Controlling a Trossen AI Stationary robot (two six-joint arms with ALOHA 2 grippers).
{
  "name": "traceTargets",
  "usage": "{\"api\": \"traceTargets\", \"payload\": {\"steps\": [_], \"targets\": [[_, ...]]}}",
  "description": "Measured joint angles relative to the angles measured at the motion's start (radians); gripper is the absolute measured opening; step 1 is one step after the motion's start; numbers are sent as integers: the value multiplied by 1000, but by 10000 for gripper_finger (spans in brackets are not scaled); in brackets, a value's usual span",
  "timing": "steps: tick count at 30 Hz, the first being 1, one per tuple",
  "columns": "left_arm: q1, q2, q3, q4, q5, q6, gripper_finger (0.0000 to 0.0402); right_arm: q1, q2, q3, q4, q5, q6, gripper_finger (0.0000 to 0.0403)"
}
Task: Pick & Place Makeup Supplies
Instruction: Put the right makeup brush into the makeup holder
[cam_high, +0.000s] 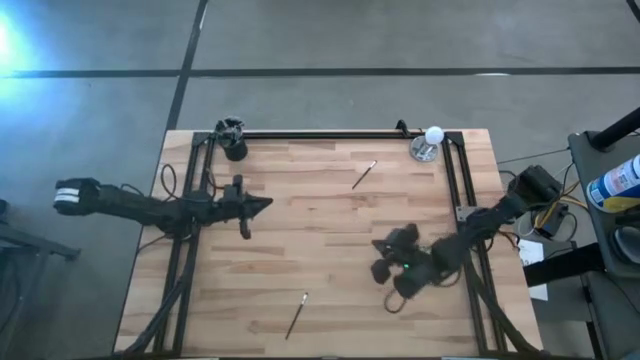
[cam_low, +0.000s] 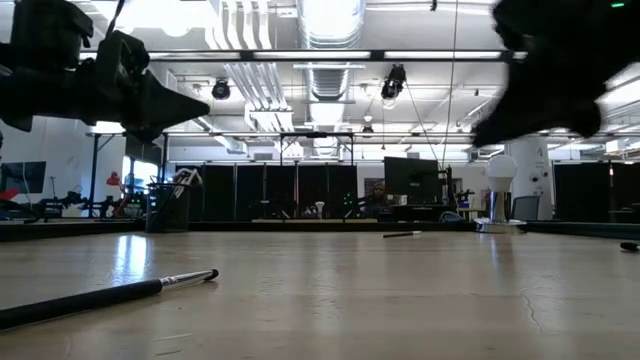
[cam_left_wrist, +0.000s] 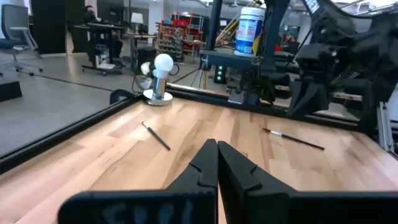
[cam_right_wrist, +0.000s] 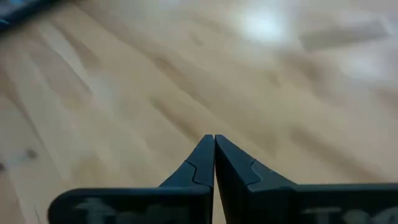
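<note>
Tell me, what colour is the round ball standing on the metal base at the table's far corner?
White ball on a silvery base, clearest in the left wrist view.

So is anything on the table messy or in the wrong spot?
Two makeup brushes lie loose on the wood, far apart: one near the white ball, one near the front edge. The others stand in the black cup. Nothing looks spilled or broken.

Two dark, matte arms

The left arm (cam_high: 150, 205) carries a white band at its 9 o'clock end and looping black cables; the right arm (cam_high: 480, 230) shows a small green light; fingers (cam_left_wrist: 239, 171) are black, wedge-shaped.
</note>
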Motion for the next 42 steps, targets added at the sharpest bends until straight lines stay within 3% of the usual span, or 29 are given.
{"api": "traceTargets", "payload": {"steps": [6, 10, 15, 20, 26, 34, 42], "targets": [[0, 14, -1, 20, -4, -1, 2, 117, 36, 128, -550, -227, 554, 9], [0, 19, 1, 32, -4, -2, 2, 148, 71, 170, -697, -399, 700, 19], [0, 25, 6, 31, -4, -4, 2, 151, 101, 136, -681, -472, 752, 61], [0, 40, 6, 27, -4, -13, 2, 151, 108, 81, -675, -477, 834, 106], [0, 70, 6, 30, -4, -26, 2, 125, 100, -3, -673, -486, 891, 128], [0, 93, 6, 31, -4, -40, 2, 106, 114, -76, -541, -468, 902, 107], [0, 117, 6, 9, -15, -85, 3, 107, 132, -81, -514, -431, 838, 52]]}}
